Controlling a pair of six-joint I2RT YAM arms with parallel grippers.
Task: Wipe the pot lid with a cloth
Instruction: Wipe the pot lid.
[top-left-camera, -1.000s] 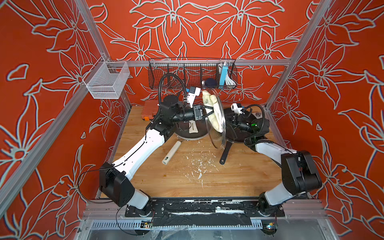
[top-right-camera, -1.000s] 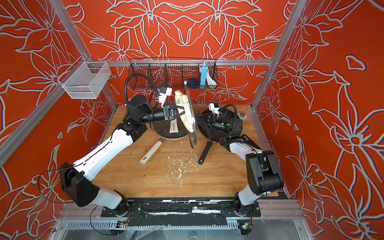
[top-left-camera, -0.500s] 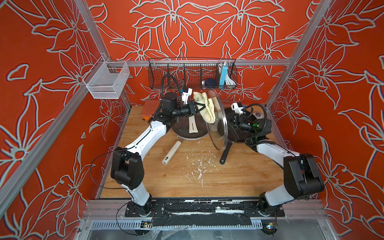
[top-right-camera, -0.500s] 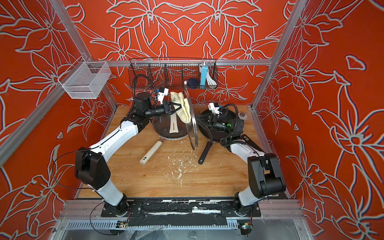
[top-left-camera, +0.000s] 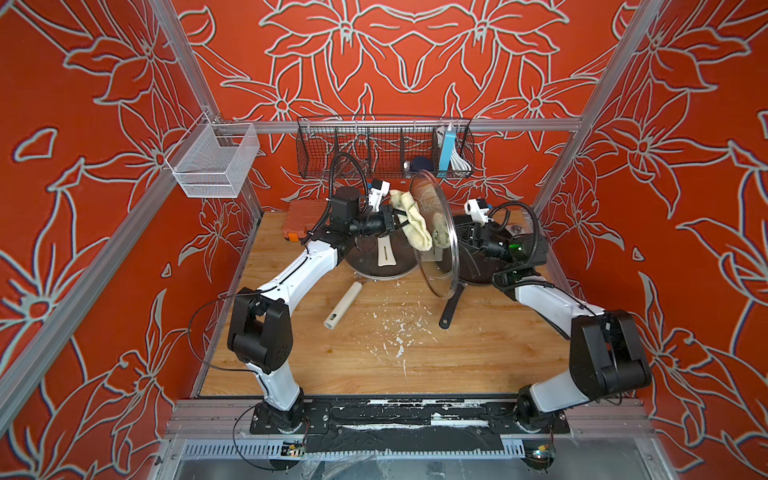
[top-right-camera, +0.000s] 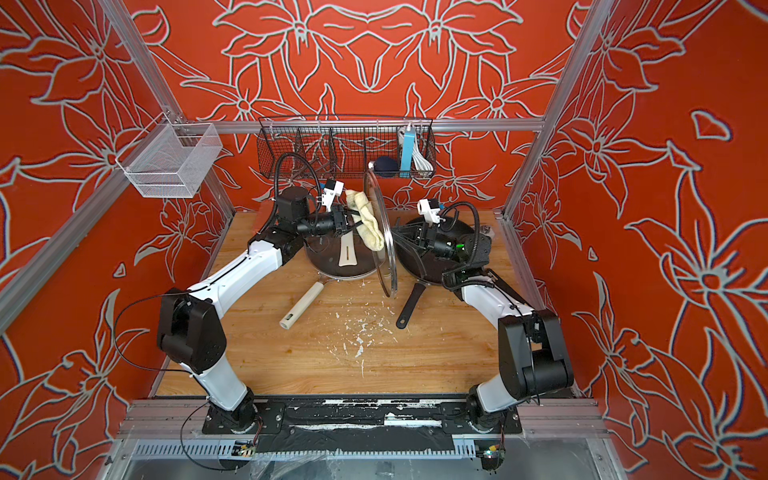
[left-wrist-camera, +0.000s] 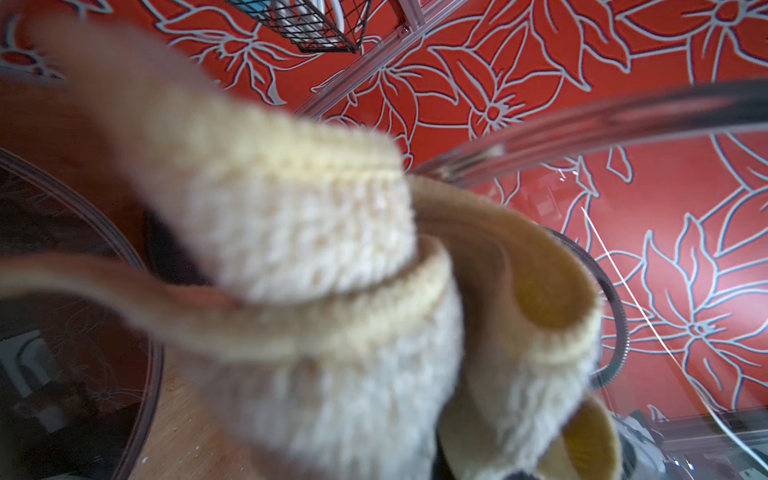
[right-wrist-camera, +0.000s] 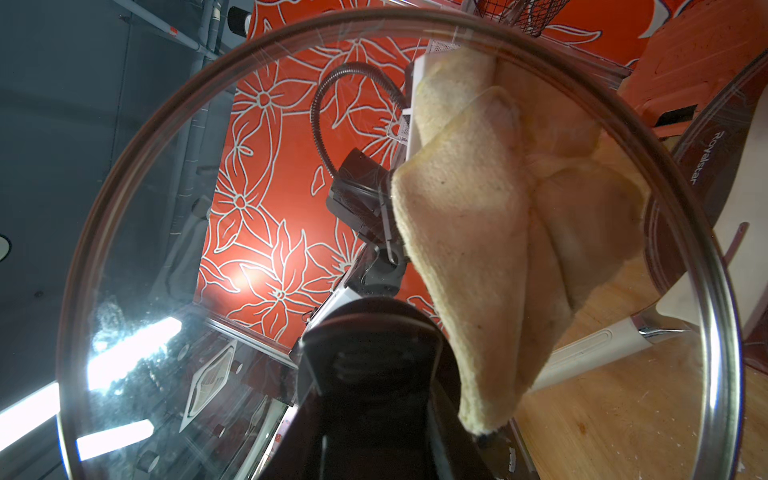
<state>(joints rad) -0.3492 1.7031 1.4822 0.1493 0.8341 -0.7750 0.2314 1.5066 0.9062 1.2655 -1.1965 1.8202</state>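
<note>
The glass pot lid (top-left-camera: 441, 272) (top-right-camera: 385, 266) stands on edge above the table in both top views. My right gripper (top-left-camera: 463, 240) (top-right-camera: 409, 242) is shut on its black knob (right-wrist-camera: 370, 353) from the right side. My left gripper (top-left-camera: 395, 219) (top-right-camera: 351, 219) is shut on a pale yellow cloth (top-left-camera: 413, 220) (top-right-camera: 368, 222). The cloth lies against the lid's left face, on its far half. Through the glass (right-wrist-camera: 166, 208) in the right wrist view the cloth (right-wrist-camera: 478, 232) looks flattened on it. In the left wrist view the cloth (left-wrist-camera: 324, 257) hides the jaws, with the lid's rim (left-wrist-camera: 582, 120) behind.
Under the left gripper a dark pan (top-left-camera: 365, 266) with a cream handle (top-left-camera: 343, 305) sits on the table. A black frying pan (top-left-camera: 451, 307) lies under the right arm. An orange box (top-left-camera: 301, 216) is at the back left. White crumbs (top-left-camera: 395, 332) litter the middle. Wire baskets (top-left-camera: 382, 151) (top-left-camera: 214, 160) hang behind.
The cloth has slid down the lid's face, and the left arm's elbow has drawn back. The right arm has kept the lid almost still.
</note>
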